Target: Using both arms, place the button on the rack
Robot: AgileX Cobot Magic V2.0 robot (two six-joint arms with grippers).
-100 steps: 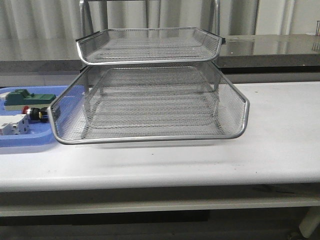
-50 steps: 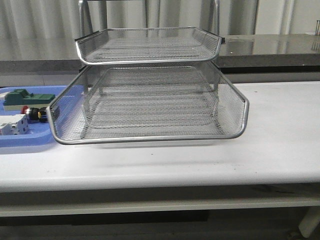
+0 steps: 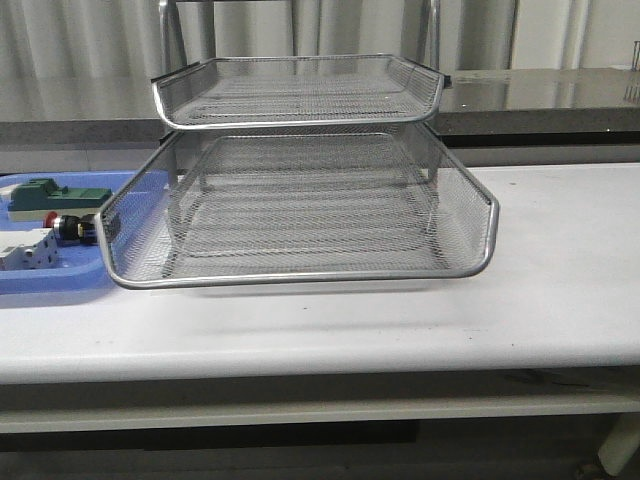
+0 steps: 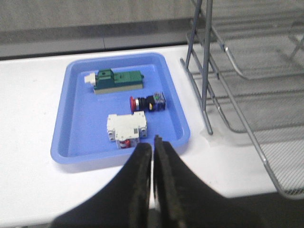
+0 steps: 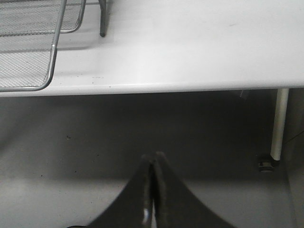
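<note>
With both my left gripper (image 4: 153,145) and right gripper (image 5: 153,159) pinched shut and empty, I should open the left one and come down squarely over the button (image 4: 147,102) lying in the blue tray (image 4: 76,142) beside the rack (image 3: 300,200).

Left gripper (image 4: 152,145) hangs closed over the blue tray (image 4: 76,147).
Inside lie the button (image 4: 147,102), green block (image 4: 118,80) and white block (image 4: 126,128); rack (image 4: 247,71) alongside.
</note>
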